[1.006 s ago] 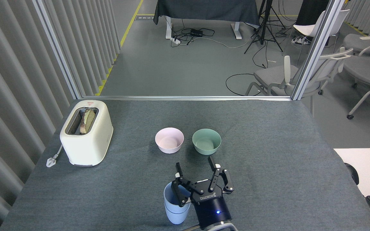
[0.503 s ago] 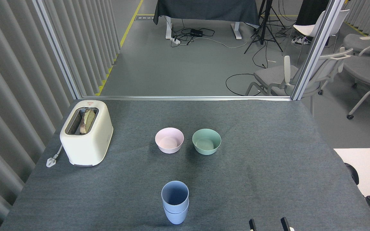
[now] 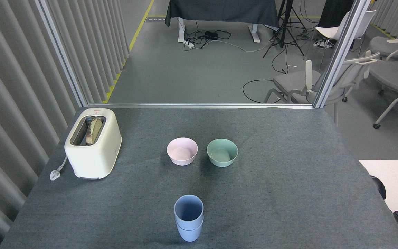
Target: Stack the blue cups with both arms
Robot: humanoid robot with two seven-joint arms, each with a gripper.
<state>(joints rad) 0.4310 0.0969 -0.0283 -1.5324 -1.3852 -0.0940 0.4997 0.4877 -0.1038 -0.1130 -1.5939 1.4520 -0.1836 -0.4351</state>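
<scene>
The blue cups (image 3: 188, 218) stand nested upright on the counter (image 3: 288, 193), near the pink bowl (image 3: 182, 151) and green bowl (image 3: 222, 152). You see neither arm, so their jaws cannot be judged.

— On the grey cloth-covered table (image 3: 288, 193)?
— Two blue cups (image 3: 189, 217), one nested in the other, upright near the front edge.
— Behind them?
— Pink bowl (image 3: 182, 151) and mint-green bowl (image 3: 222, 152), side by side, apart, both open side up.
— Left side?
— Cream toaster (image 3: 93, 142) with bread slices (image 3: 93, 130) in the slot; white plug (image 3: 56, 172) lying just beside.
— Beyond the table?
— Grey office chairs (image 3: 309, 84), floor cables, tripod.
</scene>
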